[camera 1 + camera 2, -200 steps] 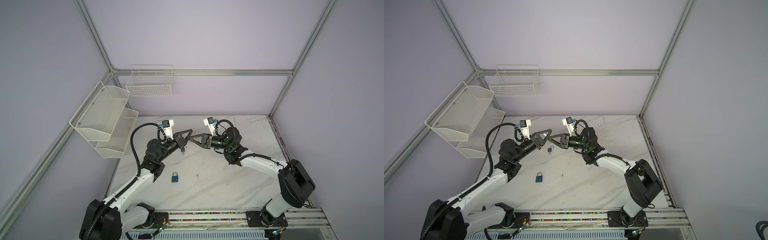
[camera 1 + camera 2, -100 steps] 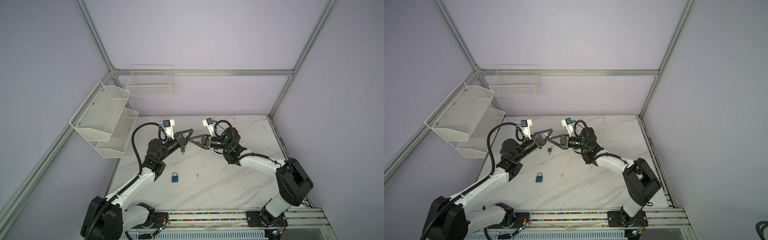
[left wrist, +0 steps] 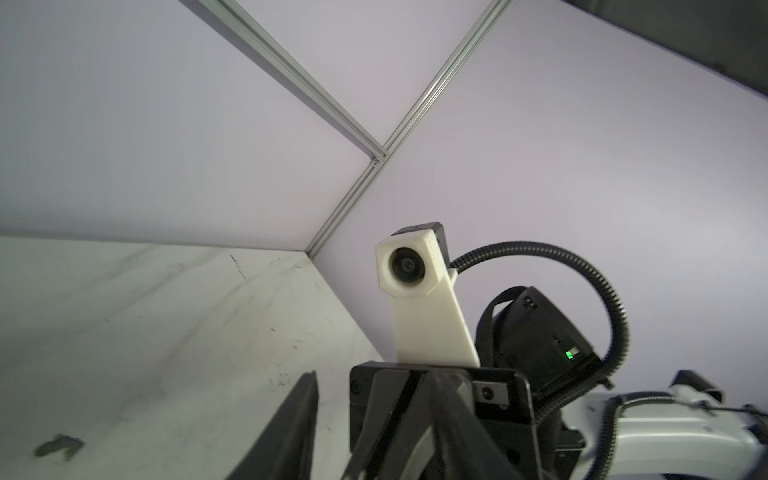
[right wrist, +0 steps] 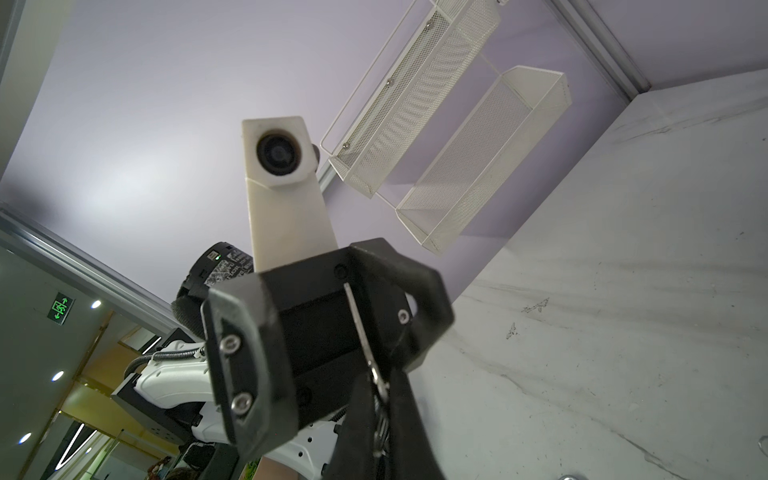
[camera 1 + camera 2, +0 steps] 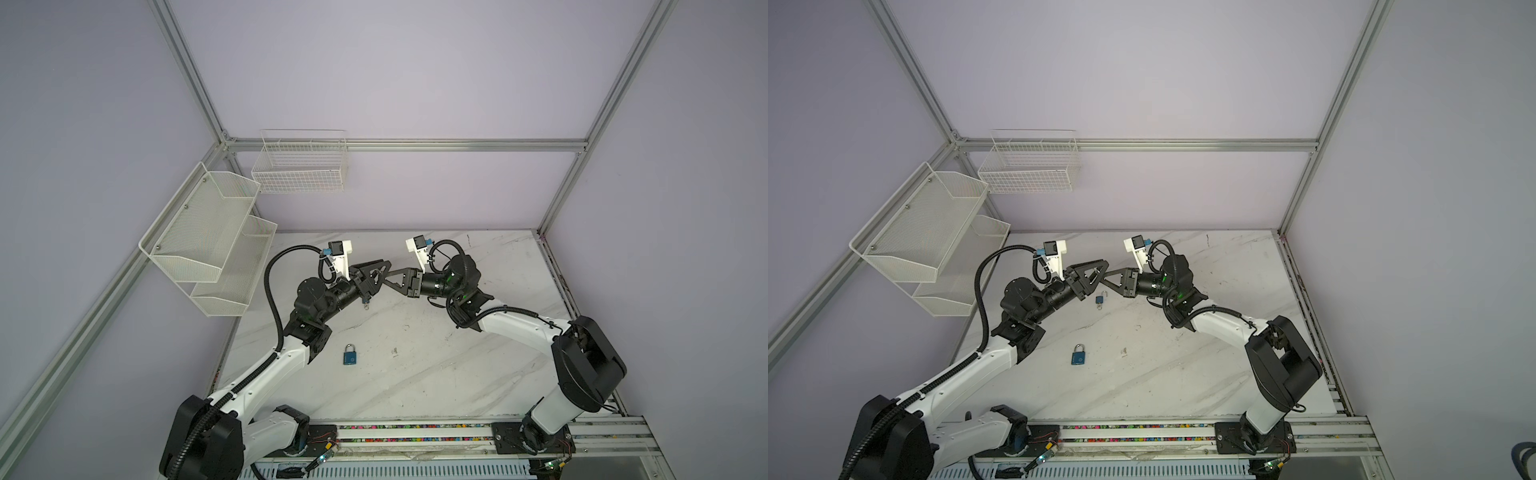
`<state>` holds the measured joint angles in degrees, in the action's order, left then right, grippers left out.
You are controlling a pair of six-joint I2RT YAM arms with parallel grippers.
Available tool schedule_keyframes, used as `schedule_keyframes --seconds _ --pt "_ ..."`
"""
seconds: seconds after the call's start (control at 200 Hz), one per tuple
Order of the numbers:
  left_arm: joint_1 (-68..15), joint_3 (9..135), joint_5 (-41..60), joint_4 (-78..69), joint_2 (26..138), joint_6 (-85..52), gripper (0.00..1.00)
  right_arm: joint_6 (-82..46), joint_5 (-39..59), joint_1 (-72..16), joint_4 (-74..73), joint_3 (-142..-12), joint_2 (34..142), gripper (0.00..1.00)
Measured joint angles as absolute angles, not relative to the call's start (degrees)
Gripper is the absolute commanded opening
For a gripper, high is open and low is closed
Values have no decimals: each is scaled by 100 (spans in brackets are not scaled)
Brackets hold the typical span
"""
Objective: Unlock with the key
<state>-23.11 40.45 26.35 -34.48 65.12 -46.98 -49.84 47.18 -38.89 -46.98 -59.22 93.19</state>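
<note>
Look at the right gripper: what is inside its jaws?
A thin metal key is pinched in the shut right gripper. Its free end reaches into the open left gripper. The pinched end is covered, so how much of it is gripped cannot be seen.

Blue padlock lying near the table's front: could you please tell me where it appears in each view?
In a top view: blue padlock lies left of centre, beside the left arm.
In a top view: same spot, further left.
Left wrist: not in it.
Right wrist: not in it.
Shared landmark: mesh shelf, both top views and right wrist.
</note>
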Motion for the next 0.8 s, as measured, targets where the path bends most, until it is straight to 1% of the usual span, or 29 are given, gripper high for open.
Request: schedule_keyframes --seconds 0.11,0.285,0.515,0.8 --pt "-2318 4182 2587 -3065 6392 -4611 73 -4945 4637 -3813 -4624 -5859 9207 0" --pt "-2327 4405 2228 -2108 5878 -4329 80 -4707 4475 -3629 -4169 -5765 8949 0" --pt "-2333 4818 1308 64 5207 -4062 82 -4032 4045 -3562 -3059 -5758 8602 0" --pt "-2464 4978 563 2703 5124 -4091 83 -3404 3496 -3562 -2132 -5485 8353 0"
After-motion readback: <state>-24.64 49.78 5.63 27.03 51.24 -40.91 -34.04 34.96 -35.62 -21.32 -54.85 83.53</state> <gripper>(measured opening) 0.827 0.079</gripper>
